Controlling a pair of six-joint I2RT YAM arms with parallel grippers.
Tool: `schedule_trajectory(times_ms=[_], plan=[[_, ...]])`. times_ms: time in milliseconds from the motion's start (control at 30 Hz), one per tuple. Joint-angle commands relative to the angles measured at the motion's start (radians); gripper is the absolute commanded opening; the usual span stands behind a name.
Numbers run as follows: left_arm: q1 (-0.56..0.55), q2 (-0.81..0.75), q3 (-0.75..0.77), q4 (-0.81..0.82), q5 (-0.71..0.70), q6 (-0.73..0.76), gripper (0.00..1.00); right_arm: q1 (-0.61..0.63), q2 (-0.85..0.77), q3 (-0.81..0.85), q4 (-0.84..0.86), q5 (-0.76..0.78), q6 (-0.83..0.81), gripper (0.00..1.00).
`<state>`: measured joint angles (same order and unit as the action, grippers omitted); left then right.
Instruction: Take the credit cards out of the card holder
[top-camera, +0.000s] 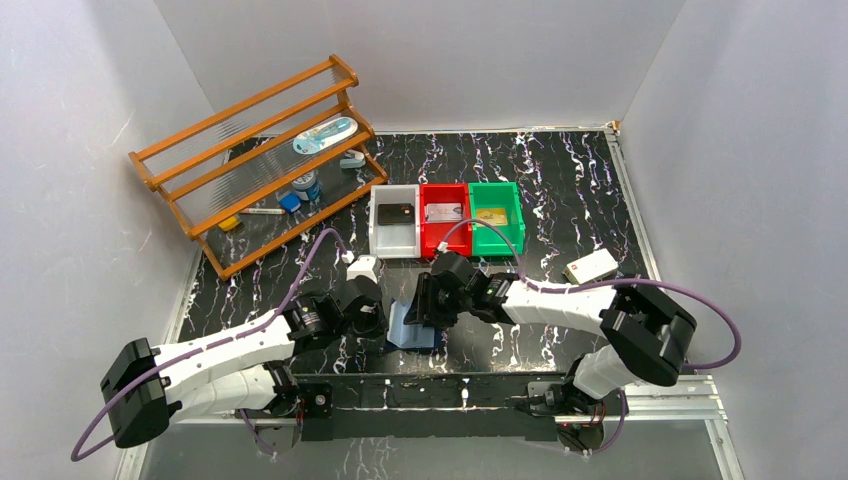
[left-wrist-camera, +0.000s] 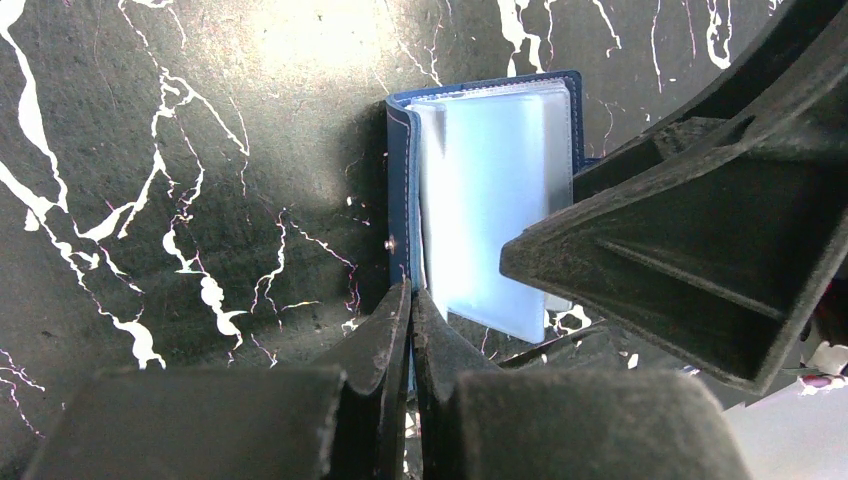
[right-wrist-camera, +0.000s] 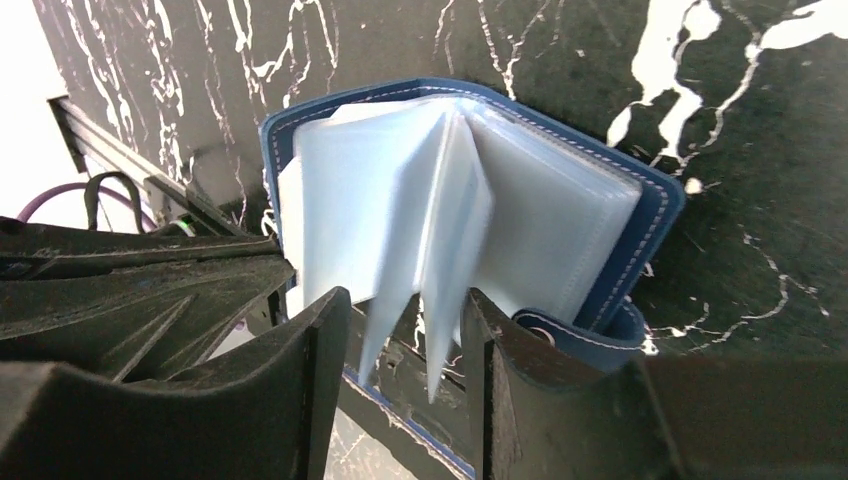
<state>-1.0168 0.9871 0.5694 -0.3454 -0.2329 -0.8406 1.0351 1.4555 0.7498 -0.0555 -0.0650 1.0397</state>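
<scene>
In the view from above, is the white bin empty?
No, a black card lies flat inside the white bin.

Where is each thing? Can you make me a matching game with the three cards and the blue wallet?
Things:
1. black card
2. silvery-grey card
3. gold card
4. card holder

Places:
A. in the green bin
B. pinched by the left gripper
C. in the white bin
D. in the red bin

Pairs: 1-C, 2-D, 3-A, 4-B
</scene>
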Motion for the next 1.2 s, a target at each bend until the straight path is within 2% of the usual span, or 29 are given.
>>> schedule_trajectory(times_ms=[0,67,167,300,567,733,1000,1167], plan=[[-0.003,-0.006,-0.014,-0.034,-0.001,0.006,0.0,0.005,0.002,0.028,0.142,-0.066,-0.013,0.52],[-0.003,-0.006,-0.017,-0.028,-0.001,0.001,0.0,0.005,0.011,0.003,0.214,-0.08,0.011,0.51],[-0.003,-0.004,-0.013,-0.03,0.004,0.004,0.0,0.005,0.03,-0.004,0.227,-0.076,0.033,0.51],[-0.004,-0.013,-0.015,-0.032,-0.003,0.004,0.0,0.005,0.022,-0.019,0.216,-0.048,0.052,0.56],[-0.003,-0.011,-0.004,-0.04,-0.004,0.013,0.0,0.005,-0.072,0.022,-0.007,0.115,0.031,0.64],[-0.003,-0.01,0.008,-0.04,-0.002,0.02,0.0,0.005,-0.124,0.043,-0.119,0.204,0.026,0.66],[-0.003,0.0,0.01,-0.04,0.006,0.02,0.0,0.005,-0.08,0.045,-0.062,0.121,0.029,0.66],[-0.003,0.001,0.01,-0.039,0.009,0.022,0.0,0.004,-0.037,0.078,-0.127,0.14,0.034,0.66]])
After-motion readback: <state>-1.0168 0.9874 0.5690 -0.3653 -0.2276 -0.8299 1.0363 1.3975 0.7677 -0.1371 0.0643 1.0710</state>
